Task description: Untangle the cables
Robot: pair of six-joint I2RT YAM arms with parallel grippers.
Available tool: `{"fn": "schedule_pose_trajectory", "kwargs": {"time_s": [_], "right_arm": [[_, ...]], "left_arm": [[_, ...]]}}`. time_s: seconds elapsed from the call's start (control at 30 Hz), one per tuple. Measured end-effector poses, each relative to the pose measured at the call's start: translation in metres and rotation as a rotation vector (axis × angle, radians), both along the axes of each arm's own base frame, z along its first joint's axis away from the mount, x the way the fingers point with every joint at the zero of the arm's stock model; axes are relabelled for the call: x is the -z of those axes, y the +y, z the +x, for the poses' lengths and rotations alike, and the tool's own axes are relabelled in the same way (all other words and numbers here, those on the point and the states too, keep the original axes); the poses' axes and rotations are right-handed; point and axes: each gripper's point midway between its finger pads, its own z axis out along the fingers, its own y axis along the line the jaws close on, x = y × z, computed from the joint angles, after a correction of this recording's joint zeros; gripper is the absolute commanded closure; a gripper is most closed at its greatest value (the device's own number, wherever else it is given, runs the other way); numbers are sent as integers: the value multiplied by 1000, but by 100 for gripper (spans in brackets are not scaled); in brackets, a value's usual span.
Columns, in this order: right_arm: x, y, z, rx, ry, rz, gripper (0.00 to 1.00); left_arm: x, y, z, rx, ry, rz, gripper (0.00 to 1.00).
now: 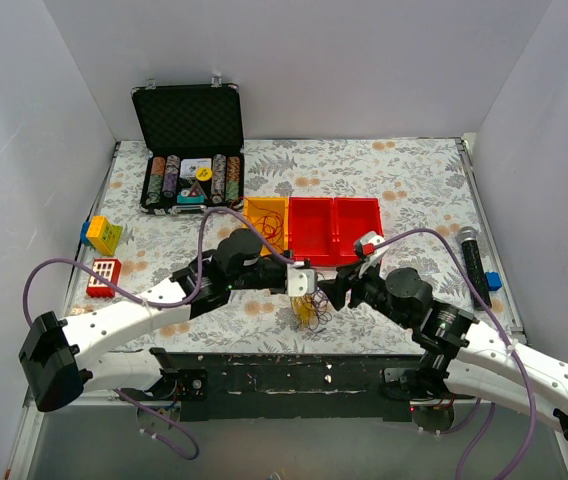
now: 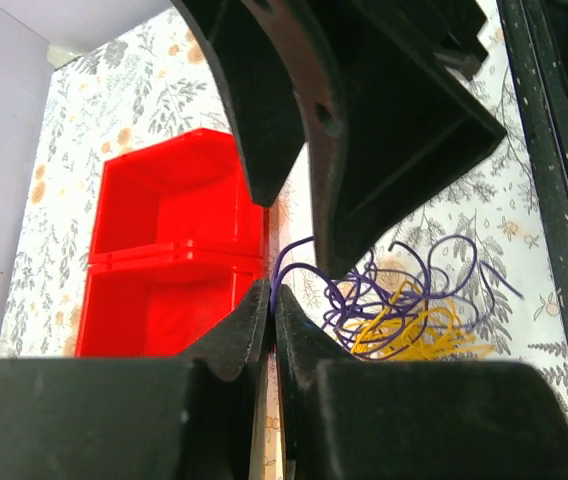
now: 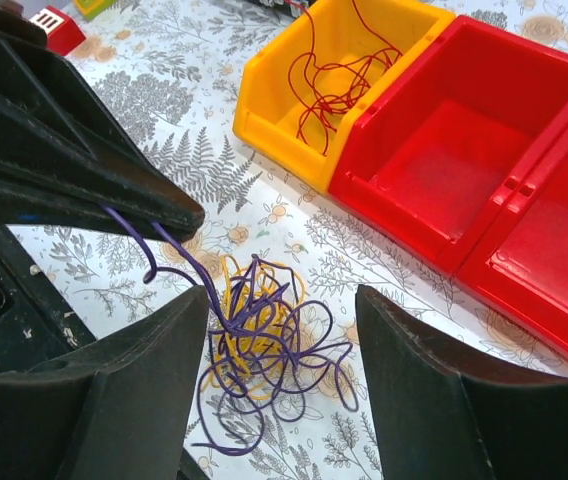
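plain white walls (image 1: 314, 60) close in the tabletop (image 1: 404, 165) on three sides. a pale cloth (image 3: 164, 100) printed with grey ferns and small orange blossoms covers it. a dark, scuffed strip (image 1: 294, 372) runs along the near edge. the light is soft and even, the shadows faint.

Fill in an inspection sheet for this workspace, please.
Surface: floral-patterned table.
Job's things: purple and yellow wires tangled near the front edge; red wire in yellow bin; red bins look empty.
Clutter: open poker chip case, toy blocks, black cylinder.
Grippers: left gripper shut on a purple wire; right gripper open above the wires.
Cables: lilac arm cables looping free.
Surroundings: white walls.
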Motion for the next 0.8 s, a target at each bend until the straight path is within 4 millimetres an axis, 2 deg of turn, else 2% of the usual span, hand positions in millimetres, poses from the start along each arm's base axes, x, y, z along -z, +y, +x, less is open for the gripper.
{"fn": "schedule_pose_trajectory", "kwargs": {"time_s": [0.17, 0.33, 0.47, 0.5, 0.53, 0.57, 0.6, 0.63, 0.7, 0.8], "right_arm": [[-7, 2, 1, 0, -16, 17, 31], [-8, 4, 2, -1, -11, 25, 34], [-10, 8, 2, -1, -2, 51, 40], [-10, 8, 2, -1, 0, 55, 41], [-9, 9, 2, 0, 3, 56, 41], [-8, 9, 2, 2, 8, 53, 41], [-6, 8, 2, 3, 12, 51, 41], [-5, 8, 2, 7, 16, 49, 41], [-5, 5, 3, 17, 16, 50, 41], [-7, 0, 2, 32, 8, 66, 42]], "left_arm": [[-36, -7, 3, -6, -14, -58, 85], [-81, -13, 4, -7, -21, -146, 82], [-99, -16, 0, 8, -8, -179, 80], [-100, -16, -1, 9, -4, -181, 76], [-100, -16, -2, 10, 1, -181, 63], [-98, -15, -2, 9, 5, -176, 45], [-96, -14, -2, 9, 7, -168, 33], [-92, -14, -2, 2, 9, -160, 26], [-77, -9, 2, -33, 17, -139, 17], [-30, 2, 11, -110, 59, -56, 16]]}}
